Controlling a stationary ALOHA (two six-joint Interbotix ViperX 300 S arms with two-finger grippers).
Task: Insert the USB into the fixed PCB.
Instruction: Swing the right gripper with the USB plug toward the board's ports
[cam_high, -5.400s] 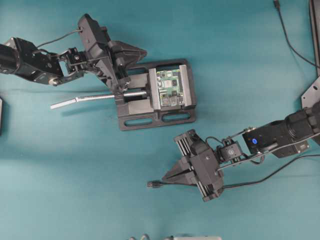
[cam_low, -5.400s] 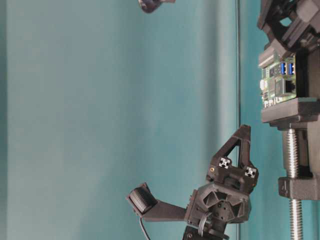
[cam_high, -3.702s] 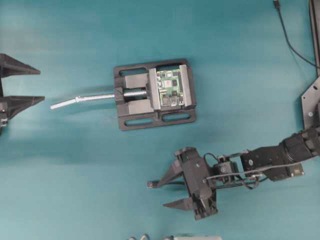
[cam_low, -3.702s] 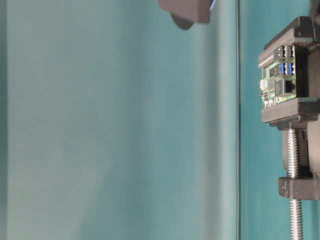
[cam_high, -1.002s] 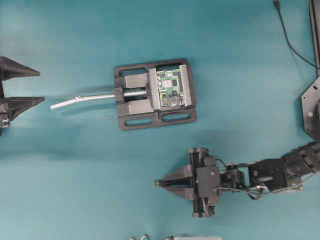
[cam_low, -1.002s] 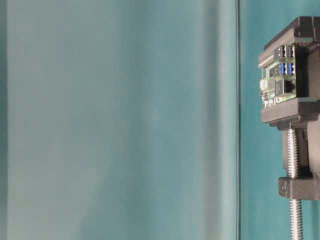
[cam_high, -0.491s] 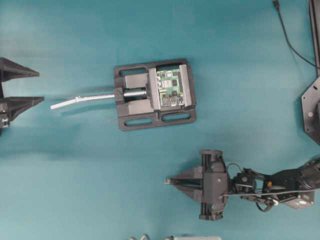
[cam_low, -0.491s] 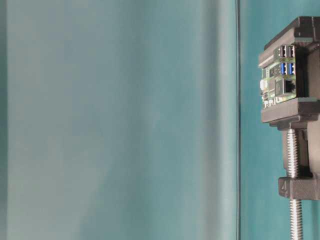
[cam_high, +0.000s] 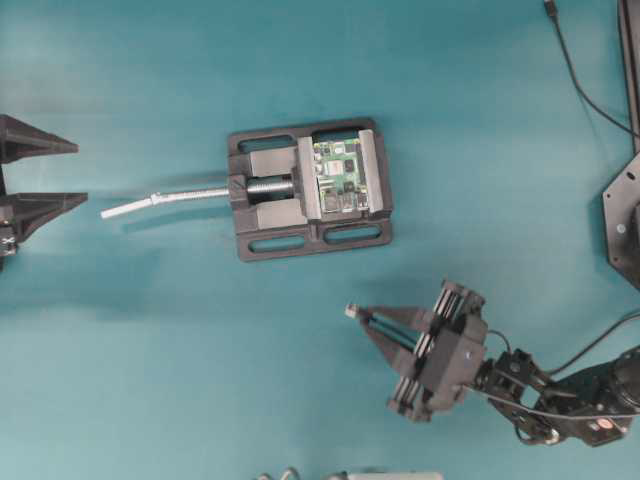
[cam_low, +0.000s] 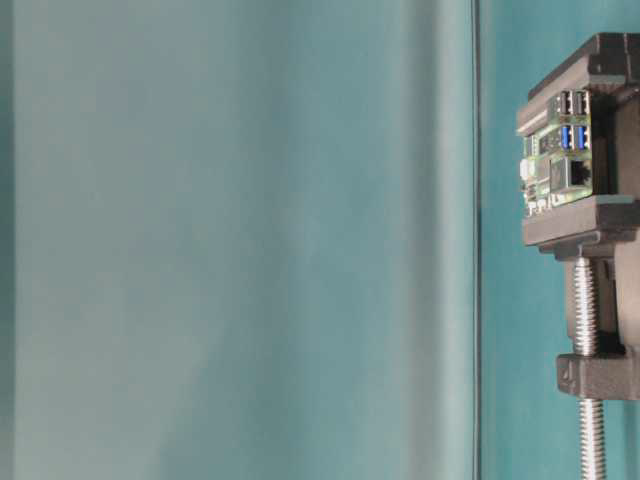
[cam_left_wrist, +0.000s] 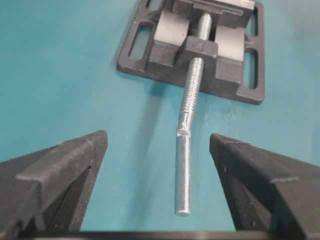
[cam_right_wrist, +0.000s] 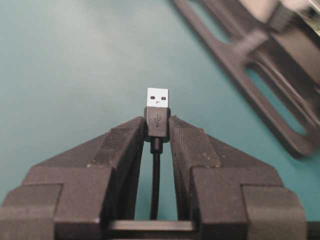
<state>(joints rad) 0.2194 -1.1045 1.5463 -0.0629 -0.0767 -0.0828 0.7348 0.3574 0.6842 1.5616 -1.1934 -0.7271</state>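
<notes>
Up close in the right wrist view, pinched between the two black fingers of the right gripper (cam_right_wrist: 157, 131): the USB (cam_right_wrist: 157, 114), a small black moulded plug with the trident symbol on its upper face and a short silver metal shell sticking out past the fingertips, two dark square holes showing in that shell. Trailing back between the fingers, its thin black cable (cam_right_wrist: 155, 185). Seen from overhead, held at the lower right of the teal table (cam_high: 150, 380), silver tip aimed up and to the left, well apart from the board. Clamped flat between the grey jaws of the black vise (cam_high: 305, 190) near the middle: the fixed PCB (cam_high: 337, 178), green, crowded with silver connectors and chips; at table level, stacked silver ports with blue inserts visible on its face. Sticking out of the vise toward the left, a silver screw rod (cam_high: 165, 198). Spread wide and holding nothing at the far left edge, the left gripper (cam_high: 25, 175), fingers on either side of the rod's end in its own camera without touching.
</notes>
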